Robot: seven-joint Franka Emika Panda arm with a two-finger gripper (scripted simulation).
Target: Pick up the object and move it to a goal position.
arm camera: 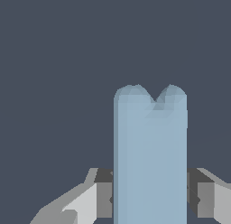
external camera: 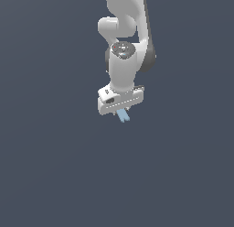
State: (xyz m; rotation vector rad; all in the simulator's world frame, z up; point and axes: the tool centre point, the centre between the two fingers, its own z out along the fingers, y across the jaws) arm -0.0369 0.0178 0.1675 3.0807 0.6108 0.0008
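The object (external camera: 122,115) is a small pale light-blue flat bar that sticks out just below the white gripper (external camera: 121,112) in the exterior view. In the wrist view the object (arm camera: 150,160) fills the middle, standing between the two grey fingers (arm camera: 103,193), which press against its sides. Its far end shows two rounded lobes with a notch between them. The gripper is shut on the bar, and the bar's near end is hidden inside the hand. I cannot tell how high it hangs over the ground.
The white arm (external camera: 124,38) comes down from the top of the exterior view. A plain dark blue-grey ground (external camera: 55,175) surrounds it, with nothing else on it.
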